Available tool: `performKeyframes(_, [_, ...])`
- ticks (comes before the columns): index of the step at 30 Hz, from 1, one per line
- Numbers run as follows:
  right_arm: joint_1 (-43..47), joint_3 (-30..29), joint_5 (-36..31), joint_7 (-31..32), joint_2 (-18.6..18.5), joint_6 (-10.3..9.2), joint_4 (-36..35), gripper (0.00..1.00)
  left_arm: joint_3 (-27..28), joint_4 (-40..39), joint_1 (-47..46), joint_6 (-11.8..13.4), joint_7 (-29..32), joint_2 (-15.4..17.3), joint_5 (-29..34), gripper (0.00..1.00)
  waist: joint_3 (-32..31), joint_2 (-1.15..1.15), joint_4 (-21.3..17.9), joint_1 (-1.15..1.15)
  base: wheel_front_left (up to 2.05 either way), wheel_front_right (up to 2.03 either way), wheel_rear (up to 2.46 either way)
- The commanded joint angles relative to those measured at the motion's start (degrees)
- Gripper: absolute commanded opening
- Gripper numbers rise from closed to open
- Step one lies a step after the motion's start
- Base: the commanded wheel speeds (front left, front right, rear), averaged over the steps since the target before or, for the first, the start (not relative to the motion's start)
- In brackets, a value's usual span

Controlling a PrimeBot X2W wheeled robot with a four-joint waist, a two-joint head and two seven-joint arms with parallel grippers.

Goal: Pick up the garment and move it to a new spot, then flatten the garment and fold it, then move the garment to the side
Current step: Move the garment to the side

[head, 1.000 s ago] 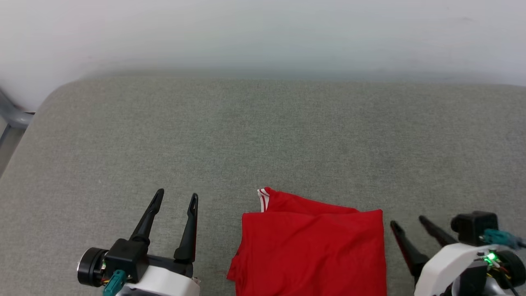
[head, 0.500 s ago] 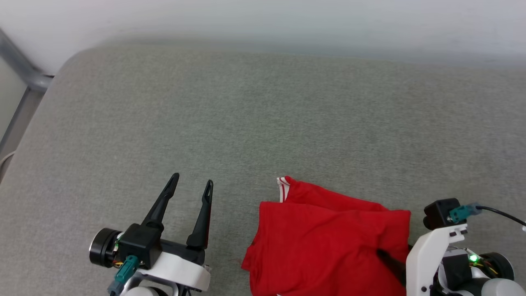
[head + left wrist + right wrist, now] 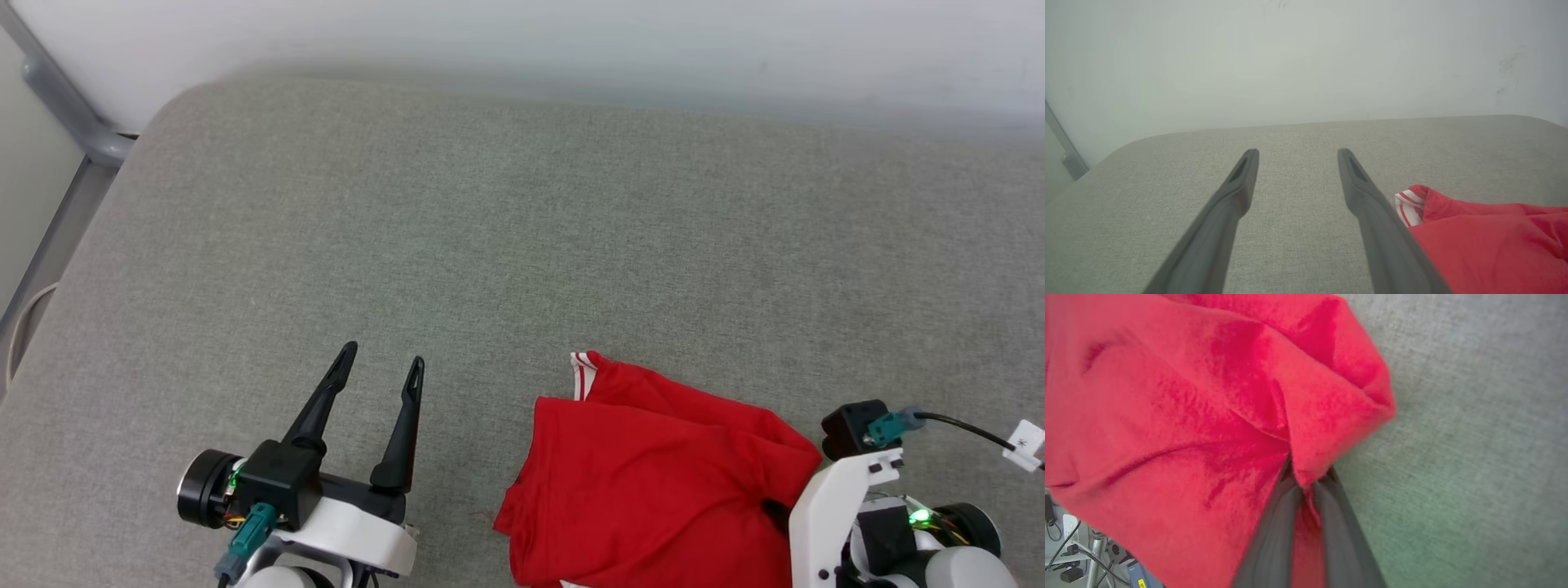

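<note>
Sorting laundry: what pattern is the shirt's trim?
The trim has red-and-white stripes, clearest in left wrist view.

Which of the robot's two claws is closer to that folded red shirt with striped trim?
Right. The right gripper grips the red shirt; the left gripper sits open to its left, apart.

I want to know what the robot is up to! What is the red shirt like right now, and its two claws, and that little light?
Garment: folded over, lying on the grey cushion, right edge bunched up.
Right gripper: shut, pinching the garment's bunched edge.
Left gripper: open, empty, apart from the garment.
Green light on the right arm: lit.
</note>
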Motion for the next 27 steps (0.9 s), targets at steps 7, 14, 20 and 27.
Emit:
performKeyframes(7, [-2.4,0.8,-0.6,-3.0,-3.0,-0.08,-0.1,0.0,0.2,-0.6,0.4,-0.1,-0.1,0.6,0.5,1.0,-2.0,0.0,-2.5,0.0,0.0,0.0,0.0])
performKeyframes(14, [-5.5,6.7,-3.3,-2.6,-12.4,-0.06,-5.0,0.0,-0.2,-2.0,1.3,-0.1,-0.1,0.6,0.5,1.0,-2.8,0.0,-7.0,0.0,0.0,0.0,0.0])
performKeyframes(20, [-9.3,11.1,-3.1,-0.7,-22.8,-0.06,-8.7,0.0,-1.5,-3.4,0.9,-0.1,-0.1,0.6,0.8,1.0,-1.3,0.0,-12.2,0.0,0.0,0.0,0.0])
performKeyframes(27, [-13.6,10.8,-2.7,-2.2,-33.8,-0.06,-9.0,0.0,-4.5,-4.8,-2.5,-0.1,-0.1,1.0,1.1,1.0,3.8,0.0,-17.0,0.0,0.0,0.0,0.0])
